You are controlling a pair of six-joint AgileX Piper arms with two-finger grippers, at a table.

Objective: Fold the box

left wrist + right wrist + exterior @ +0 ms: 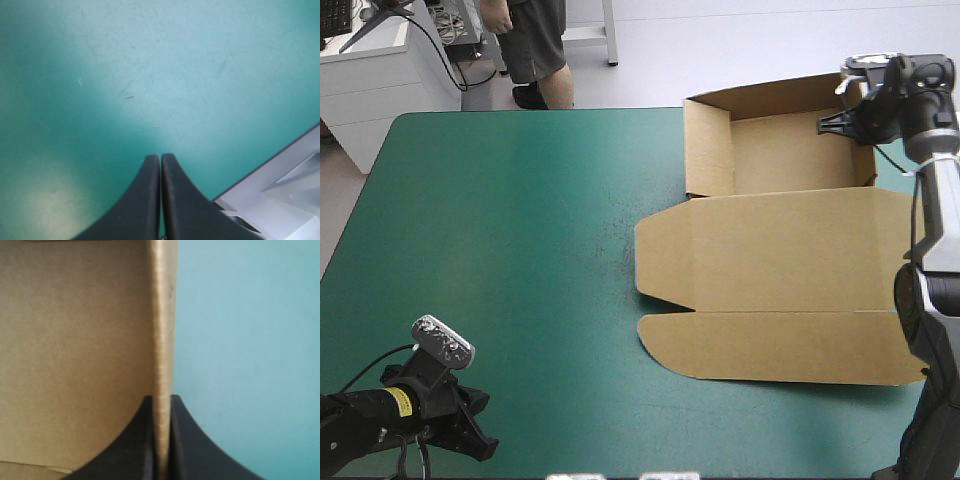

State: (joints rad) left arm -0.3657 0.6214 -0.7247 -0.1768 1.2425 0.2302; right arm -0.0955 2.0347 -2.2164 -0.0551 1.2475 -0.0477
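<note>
1. While pinched edge-on in the nearly closed right jaws, stands upright as the right wall (pixel 163 340) of the brown box (pixel 775 250), board held between the black fingers (pixel 191 450).
2. To one side of those jaws, the inner floor (pixel 75 365) of the tray (pixel 800 150); to the other side, bare teal-green tabletop (pixel 250 365).
3. From above: tray just beside the right jaws, with walls raised at far, left and right; lid (pixel 780 250) open and flat, reaching away from the jaws toward the near edge; tuck flap (pixel 780 345) beyond it, flat as well.
4. Left jaws fully closed, tips meeting in one pointed arch, gripping nothing.
5. Under and ahead of the left jaws, only scuffed teal-green cover; tabletop edge just beside them.
6. Box well apart from the left jaws, far across the tabletop, at the right jaws.
</note>
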